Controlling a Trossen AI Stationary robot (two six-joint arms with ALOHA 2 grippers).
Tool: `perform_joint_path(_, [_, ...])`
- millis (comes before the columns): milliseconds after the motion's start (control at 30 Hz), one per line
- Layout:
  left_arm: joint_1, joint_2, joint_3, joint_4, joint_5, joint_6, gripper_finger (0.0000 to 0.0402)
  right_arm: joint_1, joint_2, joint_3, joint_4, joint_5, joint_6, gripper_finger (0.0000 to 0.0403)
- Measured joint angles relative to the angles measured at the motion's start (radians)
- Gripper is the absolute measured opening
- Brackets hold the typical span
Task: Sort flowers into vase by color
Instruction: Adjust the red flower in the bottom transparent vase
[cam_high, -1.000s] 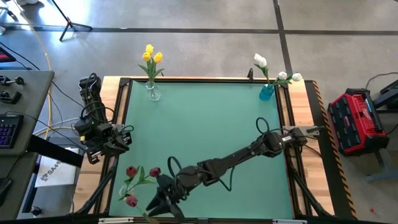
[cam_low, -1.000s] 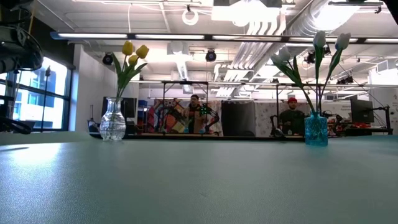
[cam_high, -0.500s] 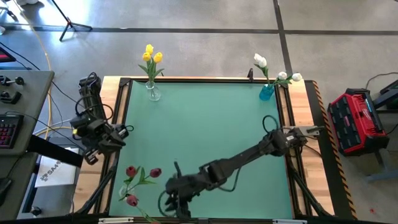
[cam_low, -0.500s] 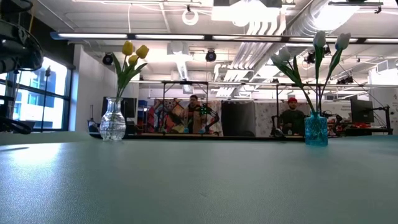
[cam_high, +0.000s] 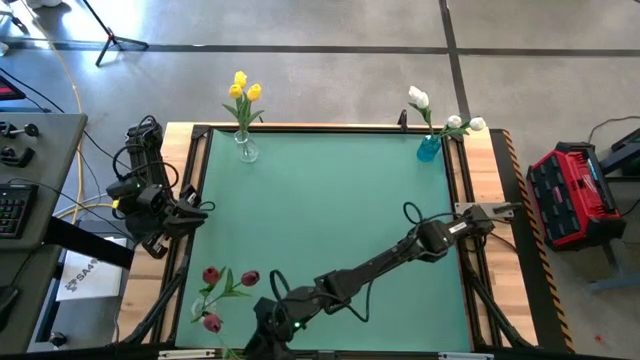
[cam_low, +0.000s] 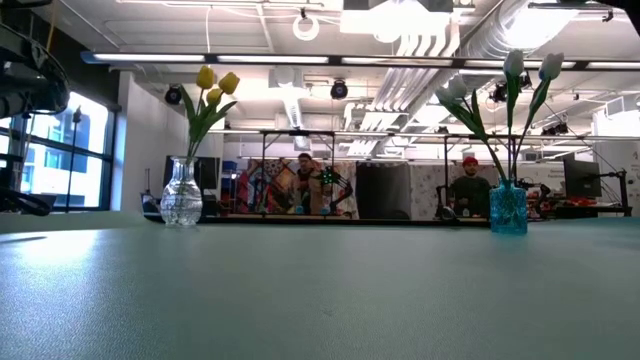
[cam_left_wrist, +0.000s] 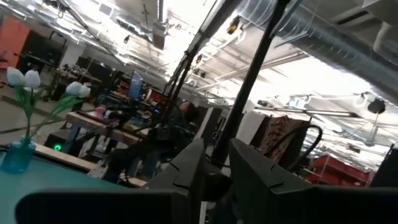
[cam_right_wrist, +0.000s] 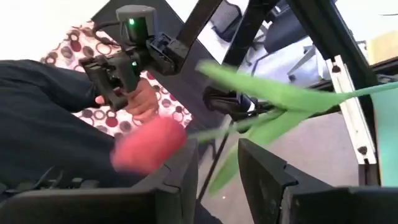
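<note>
Red tulip (cam_right_wrist: 149, 144), light, limp-stemmed, judged best taken on its thin green stem, is just beyond the tips of the part-open, empty right gripper (cam_high: 262, 340) at the table's near edge; left gripper (cam_high: 190, 212) empty, narrow.

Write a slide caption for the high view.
Yellow tulips and white tulips stand in vases; red tulips stand in a clear vase beside the right end effector.
</note>
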Motion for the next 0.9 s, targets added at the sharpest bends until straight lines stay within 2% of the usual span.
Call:
perform_joint_path(200, [0.0,0.0,0.0,-0.003,-0.005,-0.013,0.0062,-0.017,0.0,0.0,0.132,-0.021,0.044,0.0103])
perform_joint_path(433, [0.0,-0.002,0.0,-0.003,-0.006,-0.027,0.0062,-0.033,-0.001,0.0,0.053,-0.012,0.129,0.0103])
perform_joint_path(567, [-0.003,-0.011,0.0,0.0,-0.006,-0.035,0.0062,-0.013,-0.001,0.0,-0.022,0.044,0.123,0.0103])
perform_joint_path(733, [-0.018,-0.01,0.0,-0.003,-0.004,-0.038,0.0059,0.001,-0.001,0.0,-0.083,0.182,0.093,0.0101])
perform_joint_path(900, [-0.02,0.0,0.0,-0.003,-0.003,-0.038,0.0038,0.021,0.005,0.0,-0.237,0.242,0.035,0.007])
